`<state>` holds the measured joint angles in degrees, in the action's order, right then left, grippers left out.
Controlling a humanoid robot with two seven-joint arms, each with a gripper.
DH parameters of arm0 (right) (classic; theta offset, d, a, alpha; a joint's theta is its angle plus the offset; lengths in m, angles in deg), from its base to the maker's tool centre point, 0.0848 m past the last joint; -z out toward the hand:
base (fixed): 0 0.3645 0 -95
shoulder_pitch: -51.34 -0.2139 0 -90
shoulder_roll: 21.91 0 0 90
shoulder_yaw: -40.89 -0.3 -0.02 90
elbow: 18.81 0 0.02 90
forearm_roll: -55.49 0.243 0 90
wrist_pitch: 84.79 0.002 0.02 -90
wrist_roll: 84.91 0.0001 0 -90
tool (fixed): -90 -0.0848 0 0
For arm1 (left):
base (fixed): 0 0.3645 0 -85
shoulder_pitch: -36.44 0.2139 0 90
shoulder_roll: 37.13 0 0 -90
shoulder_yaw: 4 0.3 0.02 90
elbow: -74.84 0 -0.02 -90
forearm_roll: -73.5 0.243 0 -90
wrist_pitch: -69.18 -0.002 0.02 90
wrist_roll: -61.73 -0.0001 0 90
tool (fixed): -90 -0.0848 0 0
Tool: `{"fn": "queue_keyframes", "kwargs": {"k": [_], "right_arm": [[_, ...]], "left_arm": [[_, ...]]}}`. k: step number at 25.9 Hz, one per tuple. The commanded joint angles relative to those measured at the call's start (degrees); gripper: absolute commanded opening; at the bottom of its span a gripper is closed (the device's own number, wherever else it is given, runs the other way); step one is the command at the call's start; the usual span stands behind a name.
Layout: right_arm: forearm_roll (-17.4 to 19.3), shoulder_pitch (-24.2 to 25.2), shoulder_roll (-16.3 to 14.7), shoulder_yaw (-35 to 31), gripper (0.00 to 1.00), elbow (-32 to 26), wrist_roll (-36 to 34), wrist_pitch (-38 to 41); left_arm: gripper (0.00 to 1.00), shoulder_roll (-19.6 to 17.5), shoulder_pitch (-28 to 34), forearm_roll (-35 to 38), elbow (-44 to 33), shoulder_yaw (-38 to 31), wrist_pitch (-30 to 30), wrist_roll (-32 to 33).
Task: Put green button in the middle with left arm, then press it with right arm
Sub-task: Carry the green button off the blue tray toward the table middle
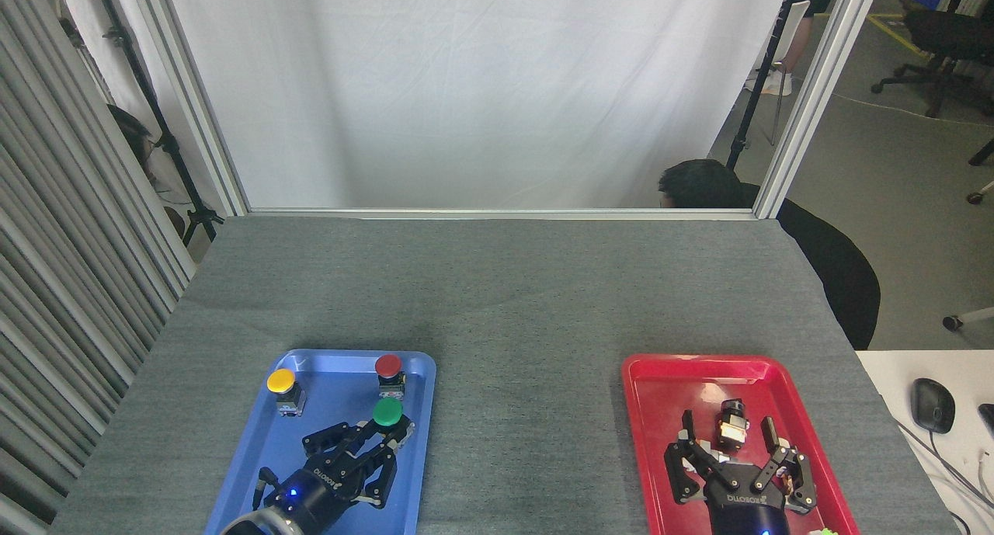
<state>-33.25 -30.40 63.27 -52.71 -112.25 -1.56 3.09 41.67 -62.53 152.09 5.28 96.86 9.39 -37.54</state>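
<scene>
Three capped buttons sit in the blue tray (256,461) at the lower left of the frame: the yellow button (284,390) near the tray's upper left corner, the red button (389,374) by its upper right edge, and the green button (387,415) just below the red one, close to the tray's right rim. Your left claw (371,444) reaches in from the bottom edge, angled up and to the right, and its black fingers are drawn in around the green button's base, so you are gripping it below the domed cap; whether it is clear of the tray floor you cannot tell from this view. A blue light shows on the claw's body. The bare grey stretch of tabletop (524,411) between the two trays has nothing on it. At the lower right, your right claw (726,449) lies over the red tray (648,411) with its fingers spread wide apart, holding nothing; a small black and tan block (731,422) lies just above the palm, between the spread fingers. Beyond the tabletop's far right corner a person's dark-haired head (699,184) shows low beside the white curtain (466,85).
</scene>
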Motion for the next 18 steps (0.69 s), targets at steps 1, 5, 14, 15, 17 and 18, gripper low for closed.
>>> {"fn": "queue_keyframes", "kwargs": {"k": [1, 5, 14, 15, 17, 18], "right_arm": [[-0.1, 0.0, 0.0, 0.0, 1.00, 0.0, 0.2, 0.0], [-0.1, 0.0, -0.1, 0.0, 1.00, 0.0, 0.2, 0.0], [-0.6, 0.0, 0.0, 0.1, 1.00, 0.0, 0.2, 0.0], [-0.8, 0.0, 0.1, 0.1, 1.00, 0.0, 0.2, 0.0], [-0.9, 0.0, 0.2, 0.1, 1.00, 0.0, 0.2, 0.0], [-0.9, 0.0, 0.2, 0.1, 1.00, 0.0, 0.2, 0.0]], "left_arm": [[0.00, 1.6, -4.9, 0.2, -0.8, 6.6, 0.6, 0.1], [0.00, 7.9, -9.7, 2.2, 5.0, 10.6, -0.1, 0.3], [0.00, 17.5, -12.0, 12.9, 17.6, 11.3, -4.4, -0.1], [0.00, 17.4, -12.0, 12.9, 18.0, 11.8, -5.0, 0.0], [0.00, 17.4, -11.9, 12.9, 18.1, 12.1, -5.2, -0.1], [0.00, 17.3, -11.9, 12.9, 18.2, 12.1, -5.3, -0.1]]}}
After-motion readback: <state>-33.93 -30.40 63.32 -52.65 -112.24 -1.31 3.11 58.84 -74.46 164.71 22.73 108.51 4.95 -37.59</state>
